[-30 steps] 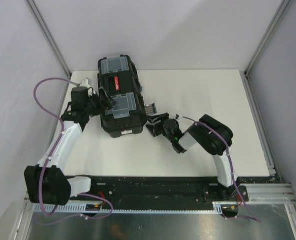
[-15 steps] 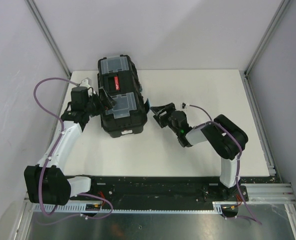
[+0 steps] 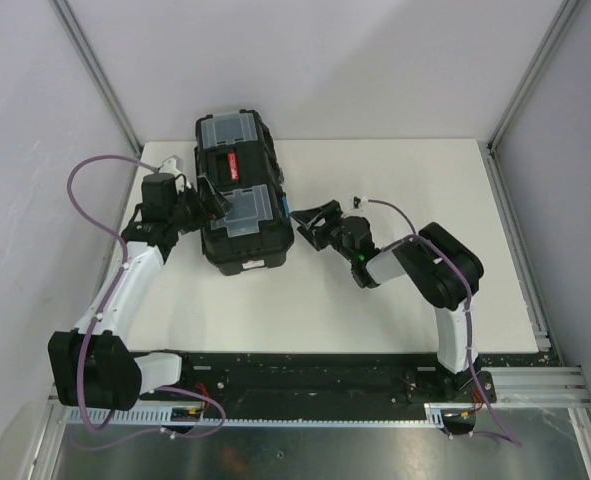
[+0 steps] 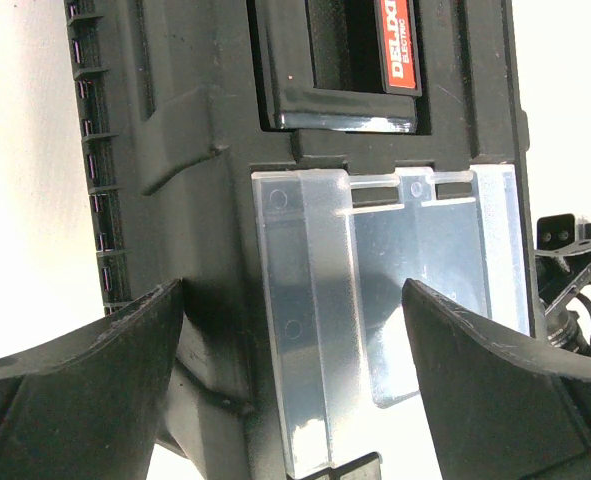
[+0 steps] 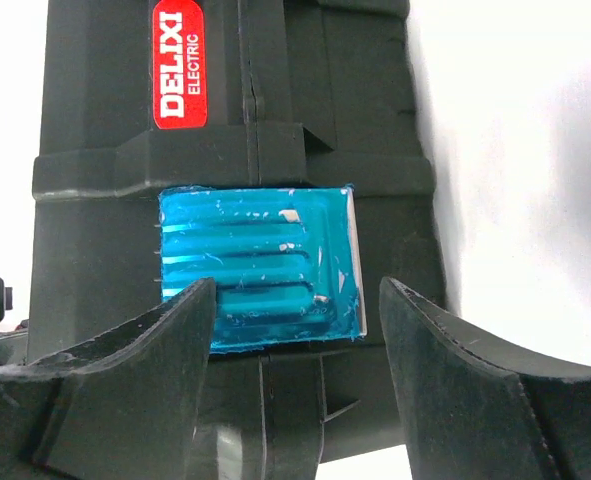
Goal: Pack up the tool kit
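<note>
The tool kit [image 3: 237, 195] is a black plastic toolbox with clear lid compartments and stands shut at the table's back left. My left gripper [image 3: 208, 200] is open at its left side. In the left wrist view the left gripper [image 4: 293, 375] straddles the edge of a clear compartment [image 4: 405, 260], below the red-marked handle [image 4: 395, 40]. My right gripper [image 3: 305, 220] is open just off the box's right side. In the right wrist view the right gripper [image 5: 295, 370] faces the blue latch [image 5: 255, 265], which lies flat on the side wall under a red label [image 5: 180, 65].
The white table [image 3: 405, 180] is walled by grey panels and metal posts. A purple cable [image 3: 90, 170] loops out left of the left arm. Part of the right arm [image 4: 570, 260] shows past the box in the left wrist view.
The right arm swung from the box's front right corner out to the right, then back toward the box's right side. A ribbed latch that stuck out there no longer sticks out. The left arm stayed put.
</note>
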